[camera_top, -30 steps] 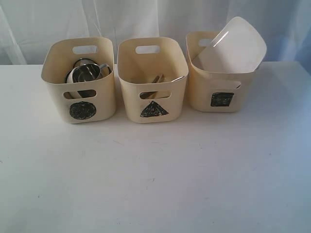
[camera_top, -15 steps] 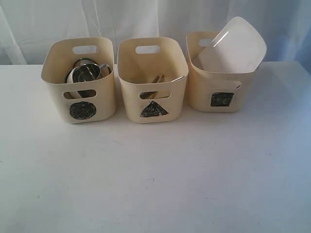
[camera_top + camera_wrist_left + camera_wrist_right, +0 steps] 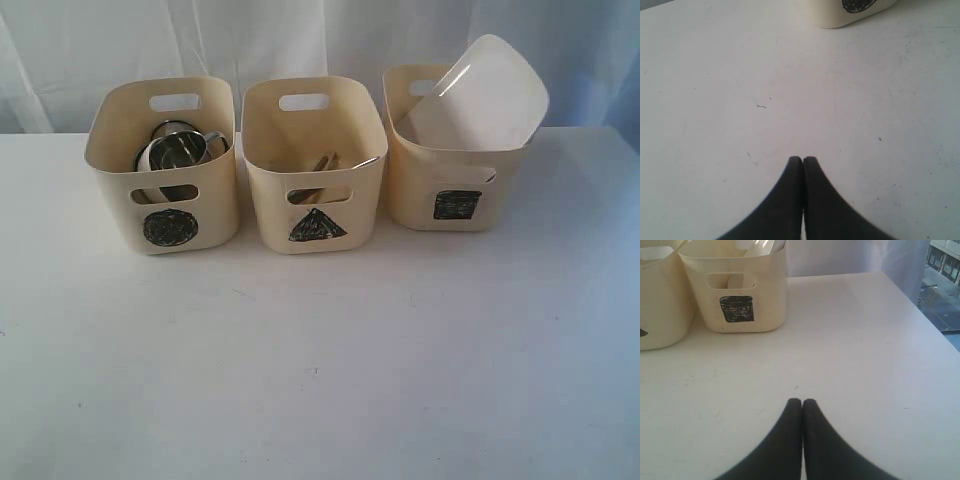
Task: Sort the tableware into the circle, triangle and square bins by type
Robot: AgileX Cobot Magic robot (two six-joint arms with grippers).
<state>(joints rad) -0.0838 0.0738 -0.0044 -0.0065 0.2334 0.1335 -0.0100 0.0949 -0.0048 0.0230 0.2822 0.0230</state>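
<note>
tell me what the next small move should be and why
Probably just park: steel mug in the circle bin, wooden chopsticks in the triangle bin, white plate leaning in the square bin, left end effector and right end effector shut, empty; nothing loose shows on the table.

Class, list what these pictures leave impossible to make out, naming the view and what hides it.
1. Exterior view: the circle bin wall hides whatever lies under the steel mug.
2. Exterior view: the triangle bin front wall hides whatever lies below the wooden tips.
3. Exterior view: the square bin hides the lower part of the white plate.
4. Left wrist view: the top edge cuts off most of the circle bin.
</note>
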